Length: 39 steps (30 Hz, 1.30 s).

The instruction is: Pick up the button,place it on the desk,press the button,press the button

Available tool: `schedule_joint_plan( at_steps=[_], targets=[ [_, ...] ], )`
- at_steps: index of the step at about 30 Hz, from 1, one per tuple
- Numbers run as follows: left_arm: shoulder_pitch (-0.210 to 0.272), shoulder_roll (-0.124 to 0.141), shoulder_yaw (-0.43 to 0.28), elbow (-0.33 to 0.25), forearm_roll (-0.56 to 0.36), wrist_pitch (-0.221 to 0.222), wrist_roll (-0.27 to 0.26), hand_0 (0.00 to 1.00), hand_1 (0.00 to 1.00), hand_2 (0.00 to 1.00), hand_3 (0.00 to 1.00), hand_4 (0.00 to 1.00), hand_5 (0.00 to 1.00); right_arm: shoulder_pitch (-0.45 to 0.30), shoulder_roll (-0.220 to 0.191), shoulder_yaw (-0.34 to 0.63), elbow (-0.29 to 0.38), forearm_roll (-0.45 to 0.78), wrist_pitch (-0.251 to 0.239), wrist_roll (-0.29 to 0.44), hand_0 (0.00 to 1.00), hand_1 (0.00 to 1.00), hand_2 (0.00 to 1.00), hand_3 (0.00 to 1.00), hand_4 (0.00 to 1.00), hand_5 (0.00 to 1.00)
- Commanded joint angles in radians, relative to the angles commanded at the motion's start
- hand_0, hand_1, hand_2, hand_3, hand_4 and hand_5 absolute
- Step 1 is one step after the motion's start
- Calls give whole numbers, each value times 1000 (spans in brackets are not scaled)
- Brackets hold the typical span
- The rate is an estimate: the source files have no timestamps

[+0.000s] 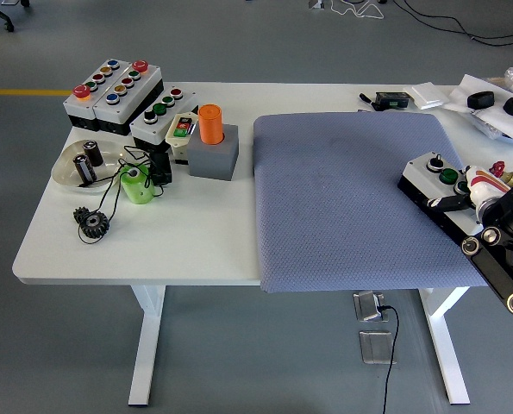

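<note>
White table filling most of the frame, near edge toward the bottom. Blue-grey mat spread over its right half, front edge hanging over the table's near edge. At the right edge of the frame, black right arm coming in from the lower right. Right hand closed around the button box, a white-topped, black-sided unit with a black knob and a green button visible on top, tilted at the mat's right edge; whether touching the mat or lifted just off it, cannot tell. Upper left of the frame: two larger white control boxes side by side with rows of coloured buttons, a smaller white box with dark and green buttons just in front of them. Centre left: grey block with an orange cylinder standing upright in it. Left of that, shallow white bowl holding dark cylinders. Beside the bowl, green cup amid black wiring. Below it, nearer the table's front, small black gear. Upper right corner: white packets and black items.
</note>
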Motion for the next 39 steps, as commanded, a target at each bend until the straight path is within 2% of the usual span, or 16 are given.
schedule_joint_plan(
  at_steps=[4,5,6,10,11,16,17,18,22,23,28,29,32,39],
  targets=[
    [1,0,-8,0,11,2,3,663,723,750,533,336,948,-3,-6,-3,4,33,-55,32,588,427,484,637,740,166],
    [1,0,-9,0,13,3,4,662,722,749,532,335,946,-3,-8,-3,4,58,-69,46,417,261,383,505,620,143],
    [2,0,-9,0,14,3,4,662,722,749,532,335,946,-3,-9,-3,4,68,-75,51,417,261,383,505,620,143],
    [0,0,-40,0,41,11,7,662,722,749,532,335,946,-4,-27,1,8,129,-175,133,417,261,383,505,620,143],
    [-1,0,-41,0,42,11,8,662,721,747,530,331,941,-4,-33,0,12,139,-192,155,288,153,313,454,529,125],
    [-2,0,-40,0,37,9,7,662,721,747,530,331,941,-1,-61,-20,28,201,-241,245,288,153,313,454,529,125],
    [-2,0,-43,0,39,9,8,660,720,747,526,327,937,1,-74,-32,34,222,-257,277,134,14,207,363,444,163],
    [-2,0,-44,0,40,10,8,660,720,747,526,327,937,1,-80,-39,38,236,-266,301,134,14,207,363,444,163],
    [3,0,-47,0,41,9,9,660,720,747,526,327,937,8,-110,-79,56,288,-258,405,134,14,207,363,444,163],
    [4,0,-47,0,42,10,9,659,719,747,526,327,936,12,-121,-95,62,296,-242,438,104,2,153,316,430,230],
    [6,0,-46,0,40,9,10,659,719,747,526,327,936,43,-162,-182,68,273,-152,590,104,2,153,316,430,230],
    [6,0,-46,0,41,10,11,657,718,746,526,326,936,50,-169,-202,67,262,-133,613,92,2,140,317,443,192],
    [7,0,-47,0,43,10,11,657,718,746,526,326,936,79,-189,-267,67,228,-100,660,92,2,140,317,443,192],
    [7,0,-48,0,44,12,13,657,718,746,526,325,936,169,-239,-454,76,212,-42,703,88,2,138,313,424,209]
  ],
)
